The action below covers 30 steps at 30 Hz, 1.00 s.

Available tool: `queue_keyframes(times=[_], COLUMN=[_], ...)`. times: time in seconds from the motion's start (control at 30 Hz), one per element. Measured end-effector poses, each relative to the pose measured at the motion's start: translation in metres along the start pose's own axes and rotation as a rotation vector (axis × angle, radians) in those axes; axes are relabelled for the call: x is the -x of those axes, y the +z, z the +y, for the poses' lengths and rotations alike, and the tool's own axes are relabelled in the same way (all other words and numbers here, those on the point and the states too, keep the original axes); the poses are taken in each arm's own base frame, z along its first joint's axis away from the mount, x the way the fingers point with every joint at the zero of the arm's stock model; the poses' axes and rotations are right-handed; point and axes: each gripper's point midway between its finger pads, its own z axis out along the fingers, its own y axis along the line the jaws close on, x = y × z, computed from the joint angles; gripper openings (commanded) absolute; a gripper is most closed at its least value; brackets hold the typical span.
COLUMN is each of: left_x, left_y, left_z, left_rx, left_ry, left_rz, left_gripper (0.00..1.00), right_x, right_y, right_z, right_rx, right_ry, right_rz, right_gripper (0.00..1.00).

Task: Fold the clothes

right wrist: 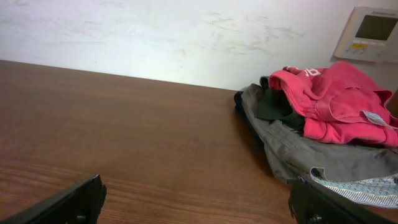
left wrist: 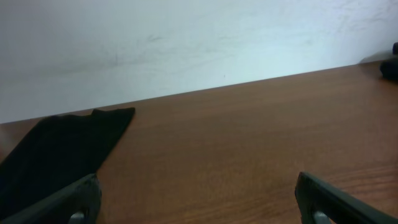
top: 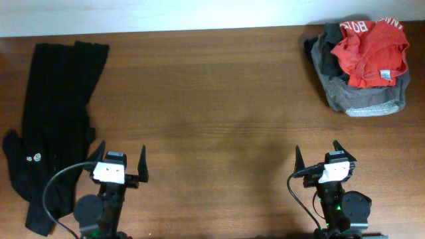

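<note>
Soft, even indoor light. The wall (left wrist: 186,43) looks slightly washed out, table (top: 219,99) shadows are faint, and the left gripper (left wrist: 199,205) is blurry up close.

Red tee (top: 368,50) lettering part-hidden in folds, grey garment (top: 362,99) mostly under it, black garment (top: 56,99) logo too sm. to read.

Table (top: 219,99) brown wood w/ visible grain, smooth, low sheen, orange-red T-shirt (top: 368,50) soft matt cloth, crumpled, grey garment (top: 358,96) coarser woven cloth, black garment (top: 56,99) matt cloth, wall (left wrist: 186,37) white paint, scuffed, matt, wall panel (right wrist: 368,34) smooth off-white plastic
</note>
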Motion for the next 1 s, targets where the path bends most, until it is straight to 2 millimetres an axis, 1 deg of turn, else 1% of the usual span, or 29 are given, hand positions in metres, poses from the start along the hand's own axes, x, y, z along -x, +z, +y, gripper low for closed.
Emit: queue_keyframes(times=[0.23,0.4,0.53,1.0], left_x=[-0.01,-0.005,-0.016,-0.016], left_y=[-0.007,-0.011,-0.013,-0.013], left_z=[-0.005,-0.009,-0.011,-0.012], left_rx=[0.0,-0.009,-0.014,-0.015], left_ry=[0.015,0.023,0.012,0.012], left_rz=[-0.051,-0.077,-0.037,-0.037], left_gripper=[0.99,0.99,0.99,0.99], right_x=[0.0,0.0,0.0,0.0], right_y=[0.0,0.0,0.0,0.0], right_z=[0.0,0.0,0.0,0.0], right_rx=[0.0,0.0,0.0,0.0], right_ry=[-0.001,0.0,0.0,-0.001], right_rz=[0.0,0.0,0.0,0.0], right_gripper=[0.99,0.99,0.99,0.99])
